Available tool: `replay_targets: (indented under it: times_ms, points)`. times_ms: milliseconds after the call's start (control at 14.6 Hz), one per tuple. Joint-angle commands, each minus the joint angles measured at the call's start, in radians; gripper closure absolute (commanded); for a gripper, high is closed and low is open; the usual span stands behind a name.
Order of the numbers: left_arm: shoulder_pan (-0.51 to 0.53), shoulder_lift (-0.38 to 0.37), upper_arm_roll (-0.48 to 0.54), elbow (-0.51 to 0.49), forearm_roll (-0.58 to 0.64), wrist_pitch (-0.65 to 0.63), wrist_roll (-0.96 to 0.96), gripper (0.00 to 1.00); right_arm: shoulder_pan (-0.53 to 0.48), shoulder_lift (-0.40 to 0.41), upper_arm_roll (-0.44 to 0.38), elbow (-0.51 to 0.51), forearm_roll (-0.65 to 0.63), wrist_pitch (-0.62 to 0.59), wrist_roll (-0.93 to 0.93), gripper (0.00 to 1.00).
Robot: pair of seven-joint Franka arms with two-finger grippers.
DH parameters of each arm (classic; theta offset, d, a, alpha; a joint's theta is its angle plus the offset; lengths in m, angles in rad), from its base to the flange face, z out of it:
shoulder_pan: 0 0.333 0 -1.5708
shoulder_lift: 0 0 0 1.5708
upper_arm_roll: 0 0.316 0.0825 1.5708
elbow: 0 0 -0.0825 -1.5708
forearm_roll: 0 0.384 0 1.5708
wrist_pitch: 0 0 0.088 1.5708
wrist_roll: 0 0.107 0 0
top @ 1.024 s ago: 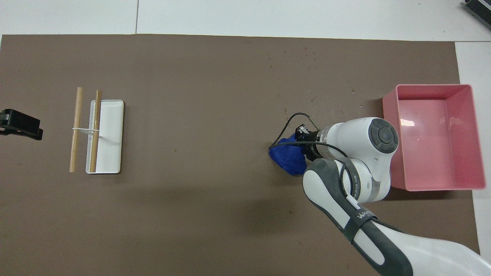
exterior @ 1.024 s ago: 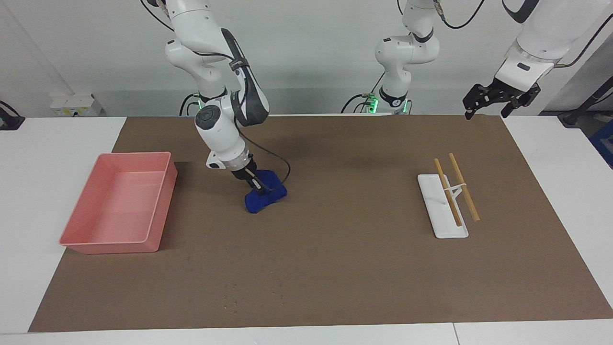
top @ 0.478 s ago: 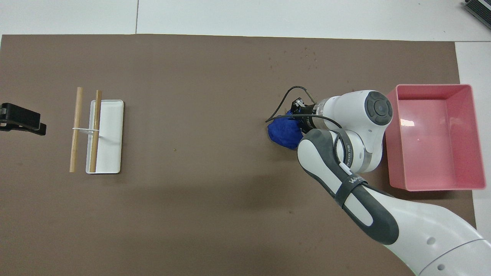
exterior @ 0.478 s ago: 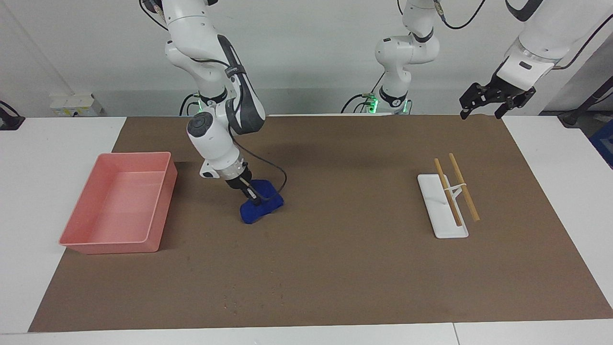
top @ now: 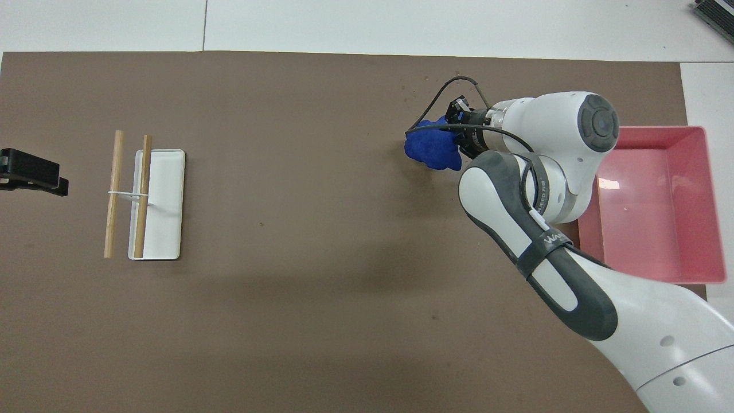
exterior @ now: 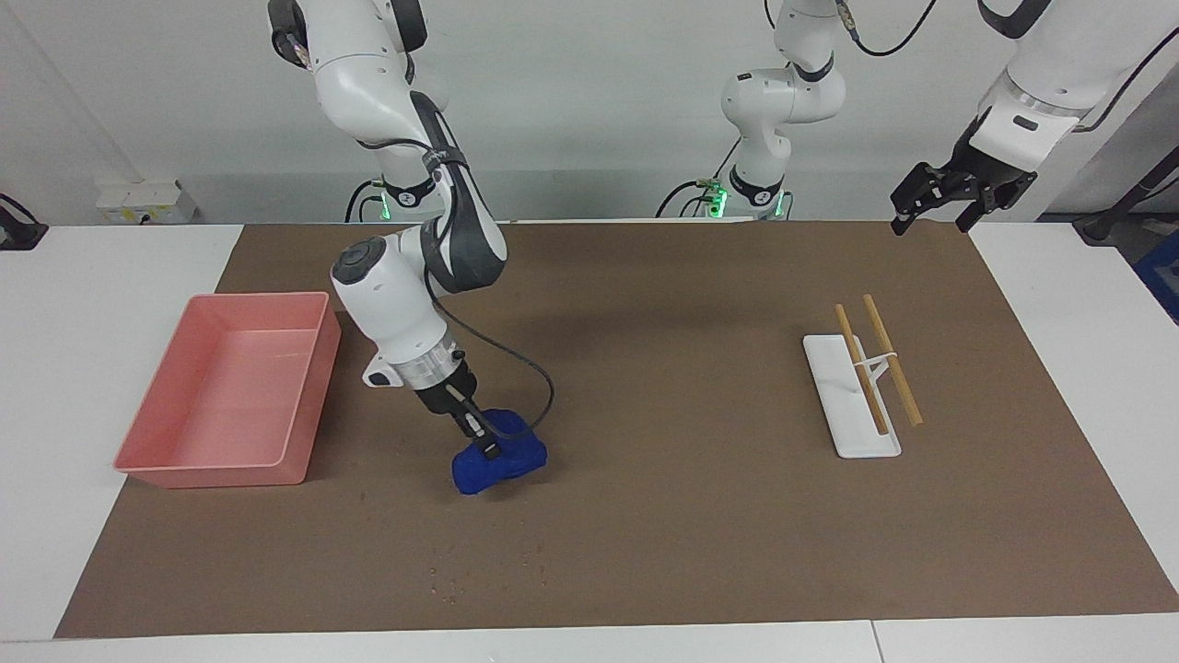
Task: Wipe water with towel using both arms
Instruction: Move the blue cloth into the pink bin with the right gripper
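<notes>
The deep-blue towel (exterior: 505,463) (top: 430,150) hangs bunched over the brown mat (exterior: 663,516), beside the pink tray. My right gripper (exterior: 484,444) (top: 459,136) holds it up, shut on the cloth, and its fingertips are sunk in the folds. Faint specks of water (exterior: 444,580) (top: 410,89) dot the mat farther from the robots than the towel. My left gripper (exterior: 930,221) (top: 34,178) hangs open in the air over the mat's corner at the left arm's end, holding nothing, and that arm waits.
The pink tray (exterior: 212,474) (top: 648,131) stands at the right arm's end. A white rectangular dish (exterior: 852,419) (top: 166,195) with two wooden sticks (exterior: 889,354) (top: 114,189) across a small rest sits toward the left arm's end.
My right gripper has lifted the towel and carried it over the mat away from the robots, toward the water specks. The left gripper has barely shifted.
</notes>
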Motion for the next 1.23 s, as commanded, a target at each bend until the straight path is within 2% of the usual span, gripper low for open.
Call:
replay_targets:
  times_ms: [0,205,614,751,888,1024,1161]
  points:
    - [-0.015,-0.035,0.001,-0.059,-0.003,0.037,-0.007,0.00,-0.066,-0.060,0.004,0.005,-0.008,-0.073,-0.050,1.00]
    - [-0.040,-0.035,-0.001,-0.061,0.000,0.056,-0.008,0.00,-0.150,-0.148,0.004,-0.009,-0.008,-0.234,-0.135,1.00]
    - [-0.043,-0.035,-0.001,-0.058,0.000,0.057,-0.008,0.00,-0.369,-0.358,0.004,-0.151,-0.008,-0.493,-0.436,1.00]
    - [-0.043,-0.035,-0.001,-0.058,-0.002,0.057,-0.014,0.00,-0.463,-0.383,0.002,-0.171,-0.011,-0.575,-0.539,1.00]
    - [-0.043,-0.035,-0.001,-0.061,-0.002,0.057,-0.017,0.00,-0.532,-0.401,0.002,-0.213,-0.081,-0.574,-0.671,1.00]
    - [-0.043,-0.045,-0.001,-0.070,-0.002,0.040,-0.019,0.00,-0.592,-0.383,0.004,-0.220,-0.158,-0.565,-0.747,1.00]
    - [-0.041,-0.049,-0.001,-0.081,-0.002,0.042,-0.019,0.00,-0.629,-0.357,0.004,-0.237,-0.169,-0.554,-0.837,1.00]
